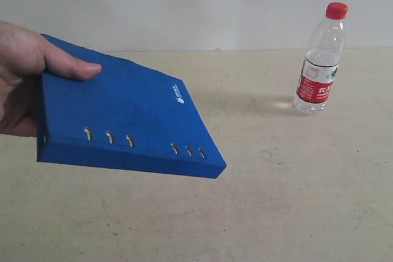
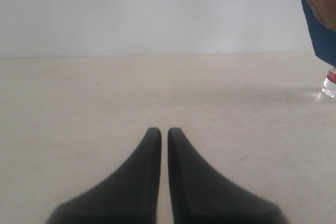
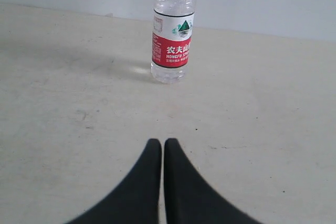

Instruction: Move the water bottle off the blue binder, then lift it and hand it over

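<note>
Showing a beige table (image 1: 295, 213) beneath the blue binder (image 1: 129, 115), raised, tilted, clasped at one end by a person's hand (image 1: 24, 72). Well apart from the binder, standing upright on the table: the water bottle (image 1: 320, 59), red cap on. Both clenched on nothing: the left gripper (image 2: 159, 131) and the right gripper (image 3: 163, 141).

The right hand (image 3: 163, 142), jaws closed together, hovers over the bench (image 3: 262, 119); the water bottle (image 3: 172, 45) stands upright ahead.
</note>
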Controlling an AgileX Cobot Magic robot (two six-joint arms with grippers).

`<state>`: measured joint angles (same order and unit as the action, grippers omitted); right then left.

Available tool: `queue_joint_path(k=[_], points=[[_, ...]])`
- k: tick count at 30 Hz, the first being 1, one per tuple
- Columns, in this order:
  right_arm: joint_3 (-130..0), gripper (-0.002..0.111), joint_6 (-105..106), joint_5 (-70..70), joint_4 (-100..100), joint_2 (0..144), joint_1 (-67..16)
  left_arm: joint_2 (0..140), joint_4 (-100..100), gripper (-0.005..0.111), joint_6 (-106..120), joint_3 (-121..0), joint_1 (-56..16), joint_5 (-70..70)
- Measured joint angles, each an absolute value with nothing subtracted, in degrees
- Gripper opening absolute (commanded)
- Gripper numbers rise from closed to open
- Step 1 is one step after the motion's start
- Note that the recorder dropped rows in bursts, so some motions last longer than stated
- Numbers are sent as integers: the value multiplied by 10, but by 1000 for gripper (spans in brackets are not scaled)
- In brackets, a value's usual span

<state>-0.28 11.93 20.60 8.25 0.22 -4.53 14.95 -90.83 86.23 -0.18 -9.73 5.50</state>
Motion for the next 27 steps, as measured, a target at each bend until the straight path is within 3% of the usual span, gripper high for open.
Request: queue_joint_path(k=[20,26,27], points=[[-3,0,118,203,85,2,-45,145,-958,4,832,-28,-97,110],[-3,0,118,203,85,2,-45,94,-380,4,334,-109,-97,73],[-3,0,118,203,85,2,-45,80,-258,4,171,-111,-97,78]])
